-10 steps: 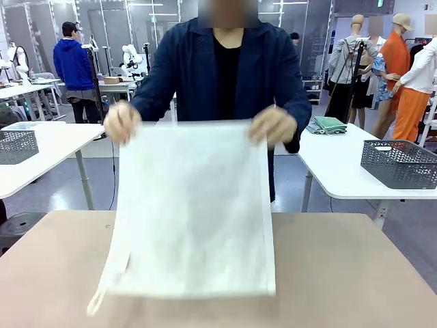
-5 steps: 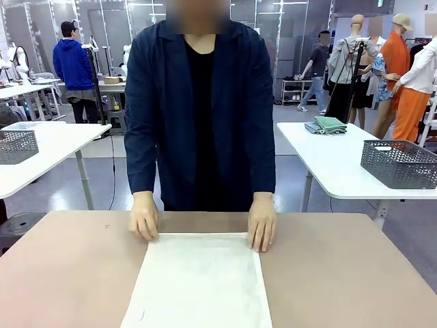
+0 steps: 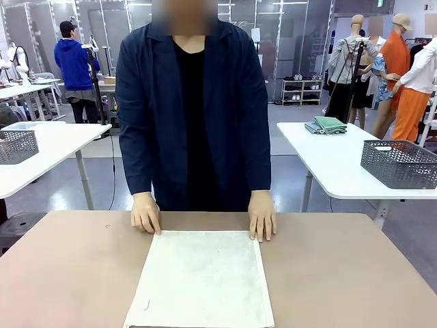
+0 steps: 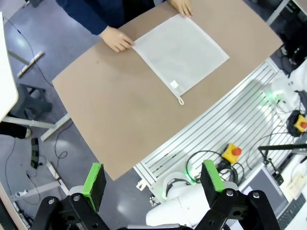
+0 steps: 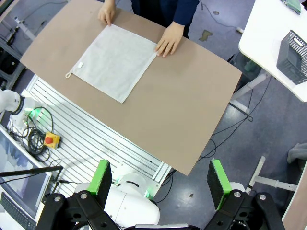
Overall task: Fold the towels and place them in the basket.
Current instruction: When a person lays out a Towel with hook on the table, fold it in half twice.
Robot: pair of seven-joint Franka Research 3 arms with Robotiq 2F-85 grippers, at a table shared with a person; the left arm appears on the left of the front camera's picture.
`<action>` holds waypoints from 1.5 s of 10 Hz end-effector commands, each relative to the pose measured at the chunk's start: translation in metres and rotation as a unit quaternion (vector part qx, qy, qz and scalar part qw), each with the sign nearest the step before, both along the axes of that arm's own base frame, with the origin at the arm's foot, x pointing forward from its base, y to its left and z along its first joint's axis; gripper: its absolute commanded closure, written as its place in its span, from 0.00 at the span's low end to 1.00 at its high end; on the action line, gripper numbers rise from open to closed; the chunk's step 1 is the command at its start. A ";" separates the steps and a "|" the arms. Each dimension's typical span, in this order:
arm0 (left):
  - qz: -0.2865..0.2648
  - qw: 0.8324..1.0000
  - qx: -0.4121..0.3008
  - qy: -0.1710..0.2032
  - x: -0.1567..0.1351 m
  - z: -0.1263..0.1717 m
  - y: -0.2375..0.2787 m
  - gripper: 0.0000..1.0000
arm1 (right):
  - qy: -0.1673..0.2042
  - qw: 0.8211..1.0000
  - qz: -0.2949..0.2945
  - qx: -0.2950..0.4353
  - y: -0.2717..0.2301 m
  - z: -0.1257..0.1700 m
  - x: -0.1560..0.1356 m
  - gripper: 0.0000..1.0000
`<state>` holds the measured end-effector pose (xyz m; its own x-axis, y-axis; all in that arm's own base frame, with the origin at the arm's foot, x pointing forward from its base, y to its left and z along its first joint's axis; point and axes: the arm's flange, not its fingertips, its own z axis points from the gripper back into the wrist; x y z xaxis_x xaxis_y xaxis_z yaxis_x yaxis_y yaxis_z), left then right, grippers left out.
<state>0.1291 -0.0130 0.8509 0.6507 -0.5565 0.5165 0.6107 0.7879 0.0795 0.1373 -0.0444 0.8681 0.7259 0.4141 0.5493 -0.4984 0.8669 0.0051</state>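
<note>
Trailing from the white towel [image 4: 180, 50], a corner loop [image 4: 181, 100] shows from above.

White towel [image 3: 201, 280], tan table [image 3: 341, 273]

White towel [image 3: 201, 277], plain, spread flat, unfolded, lying square

A white towel [image 3: 201, 280] lies flat and unfolded on the brown bench [image 3: 341, 273], its near edge at the picture's bottom edge. A person [image 3: 191, 116] in a dark jacket stands at the far side. One hand [image 3: 145, 213] rests at the towel's far corner on picture left. The other hand [image 3: 262, 216] rests on the far corner on picture right.
</note>
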 end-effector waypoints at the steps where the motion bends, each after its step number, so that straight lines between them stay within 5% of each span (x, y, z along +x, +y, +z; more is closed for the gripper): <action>1: -0.015 0.999 0.014 -0.036 -0.002 0.004 0.001 0.00 | -0.002 1.000 0.002 0.000 0.000 0.000 -0.002 0.00; 6: -0.031 0.997 0.015 -0.068 -0.005 0.004 -0.001 0.00 | -0.002 1.000 0.002 0.000 0.000 0.000 -0.002 0.00; 15: -0.026 0.998 0.003 -0.053 -0.001 0.010 -0.001 0.00 | -0.002 1.000 0.002 0.000 0.000 0.000 -0.002 0.00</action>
